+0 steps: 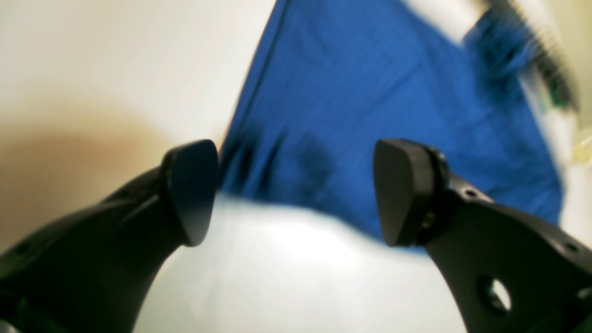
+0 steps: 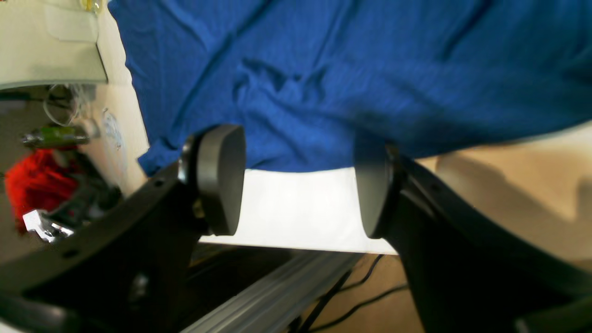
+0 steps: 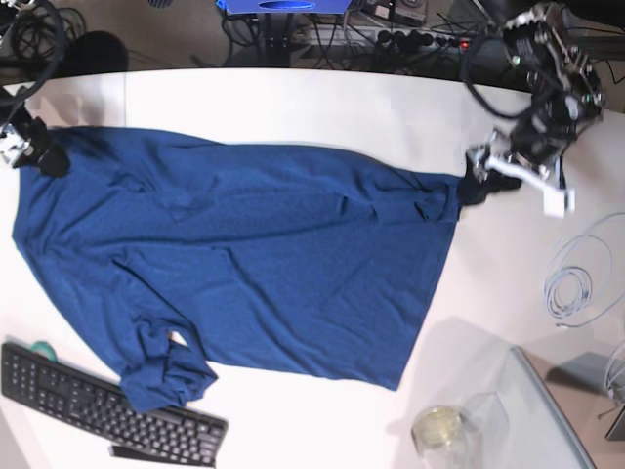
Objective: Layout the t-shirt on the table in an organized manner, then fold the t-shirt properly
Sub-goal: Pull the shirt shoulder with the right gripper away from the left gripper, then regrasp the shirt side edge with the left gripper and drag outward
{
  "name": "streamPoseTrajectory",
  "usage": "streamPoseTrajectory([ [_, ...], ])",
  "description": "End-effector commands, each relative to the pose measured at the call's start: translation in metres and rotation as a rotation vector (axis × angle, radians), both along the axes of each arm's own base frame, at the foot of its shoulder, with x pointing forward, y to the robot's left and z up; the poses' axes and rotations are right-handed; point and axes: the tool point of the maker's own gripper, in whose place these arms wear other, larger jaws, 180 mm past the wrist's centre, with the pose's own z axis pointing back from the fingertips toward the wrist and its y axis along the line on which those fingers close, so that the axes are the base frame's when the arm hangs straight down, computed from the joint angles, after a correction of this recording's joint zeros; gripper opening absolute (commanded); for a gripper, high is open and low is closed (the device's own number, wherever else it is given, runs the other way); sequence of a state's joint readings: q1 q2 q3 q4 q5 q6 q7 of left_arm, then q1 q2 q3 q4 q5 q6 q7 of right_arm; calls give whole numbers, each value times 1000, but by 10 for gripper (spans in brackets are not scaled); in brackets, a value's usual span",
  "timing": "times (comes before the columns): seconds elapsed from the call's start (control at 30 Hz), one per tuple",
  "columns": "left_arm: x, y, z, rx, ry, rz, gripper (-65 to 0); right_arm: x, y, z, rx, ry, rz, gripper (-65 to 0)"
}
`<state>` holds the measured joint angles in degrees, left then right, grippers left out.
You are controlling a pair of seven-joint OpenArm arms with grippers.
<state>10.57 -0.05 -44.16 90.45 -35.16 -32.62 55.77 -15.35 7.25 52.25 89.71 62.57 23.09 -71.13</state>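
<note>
Left gripper (image 1: 296,192) — jaws are being held wide apart with nothing between the pads, released just off the shirt's edge over bare white tabletop; its wrist view is blurred. Right gripper (image 2: 300,180) — jaws are likewise being held parted and empty, the fingertips sitting just at the hem of the cloth, above the table's rim.

Nearest items, as seen in the base view: a black keyboard (image 3: 107,405) is being overlapped at its upper edge by a bunched sleeve; a clear tray (image 3: 547,410) and a small round glass jar (image 3: 437,428) are being kept at the near right corner, apart from the cloth.

Mid field: the t-shirt (image 3: 254,264) — dark blue — is being displayed spread flat across the table (image 3: 322,103), lightly creased, its body running left to right, one sleeve crumpled at the near left. A coil of white cable (image 3: 571,283) is being kept to the right, clear of the garment.

Far field: the left arm is being shown at the shirt's far right corner, the right arm at its far left corner. Beyond the table's curved far edge, dark cables and a power strip (image 3: 410,37) are being seen.
</note>
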Motion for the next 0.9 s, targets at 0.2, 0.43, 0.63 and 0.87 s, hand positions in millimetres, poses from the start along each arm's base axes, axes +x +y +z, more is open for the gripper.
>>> streamPoseTrajectory([
  [0.2, -25, 13, -9, -17, -164, 52, -163, 0, -28, 31, -387, -117, 85, -297],
  [0.43, -24, -6, -34, 18, -152, -29, -165, -12, -10, 2, -616, -95, 217, -299],
  [0.63, -14, -33, -18, 79, -187, -110, -375, -8, -8, 0, -603, -99, 202, -300],
  [0.87, 7, -47, -29, 120, -137, -131, -650, -5, -5, 0, -599, -106, 206, -300],
])
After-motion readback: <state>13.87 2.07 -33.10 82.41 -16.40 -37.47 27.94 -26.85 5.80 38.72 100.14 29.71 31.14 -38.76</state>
